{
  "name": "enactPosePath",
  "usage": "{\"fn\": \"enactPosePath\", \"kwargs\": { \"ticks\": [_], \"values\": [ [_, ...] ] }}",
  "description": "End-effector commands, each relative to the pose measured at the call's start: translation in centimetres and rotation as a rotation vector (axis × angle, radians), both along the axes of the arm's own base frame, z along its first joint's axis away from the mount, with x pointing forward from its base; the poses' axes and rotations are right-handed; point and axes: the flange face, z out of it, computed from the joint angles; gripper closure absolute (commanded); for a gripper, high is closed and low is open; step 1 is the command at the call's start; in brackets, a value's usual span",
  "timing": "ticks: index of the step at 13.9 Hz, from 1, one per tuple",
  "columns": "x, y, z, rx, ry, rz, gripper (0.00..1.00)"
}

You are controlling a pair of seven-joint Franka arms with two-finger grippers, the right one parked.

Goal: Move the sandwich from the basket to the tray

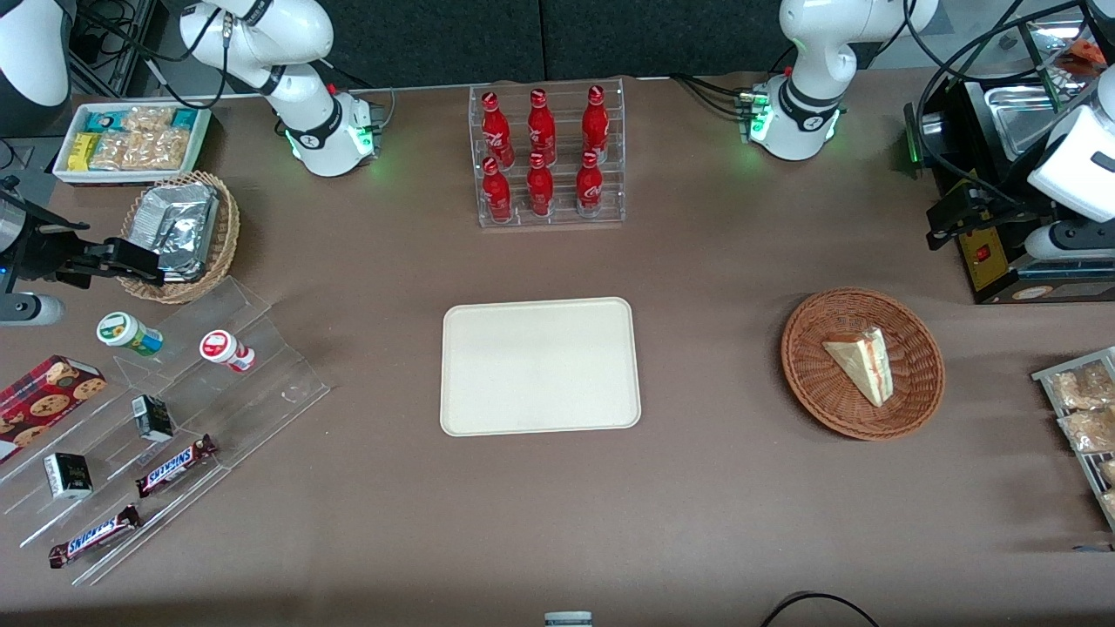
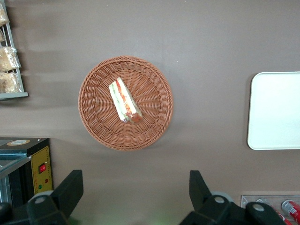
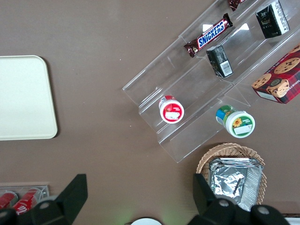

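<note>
**Under the gripper [image 2: 133,192]: approach step, nothing picked yet**

Hangs high over the table [image 2: 197,33], fingers [image 2: 70,190] spread wide, clasping nothing. Reads as the very first step: approach, with pick, carry and set-down all yet to do.

Nearest, below and a little nearer the front camera: sandwich [image 2: 124,101], lying roughly in the middle of the basket [image 2: 96,124], red and green filling showing along one edge. Rests on the weave alone, with nothing else in there.

Next move, probably: come over the wedge, turn the wrist so the fingers straddle the two bread faces, descend inside the rim, close gently. Soft bread, so likely to squash or shed filling under a hard squeeze. Shallow rim, so little to snag on the way up.

Close by at the working arm's end: black box with a red switch [image 2: 40,164] and a rack of packet snacks [image 2: 8,70], both apart from the basket.

Farther off, toward the parked arm's end: tray [image 2: 276,112], bare, well apart from the basket, flat on the same table. Calls for a level sideways carry and a low release, with only a low rim to cross.

Between the two: plain matte brown tabletop. About as far off, a clear rack of red bottles [image 1: 549,157], farther from the front camera than the tray and off the carry line.
</note>
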Motion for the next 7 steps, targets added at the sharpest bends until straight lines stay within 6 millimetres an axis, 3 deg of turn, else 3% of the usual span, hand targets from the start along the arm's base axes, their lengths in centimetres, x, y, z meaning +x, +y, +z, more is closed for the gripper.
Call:
{"fn": "enactPosePath", "kwargs": {
  "ticks": [1,5,7],
  "values": [
    [0.2,0.0,0.3,0.003,0.005,-0.007,0.00],
    [0.4,0.4,0.1,0.002,0.009,0.011,0.00],
    [0.4,1.2,-1.6,0.000,0.074,0.035,0.00]
  ]
}}
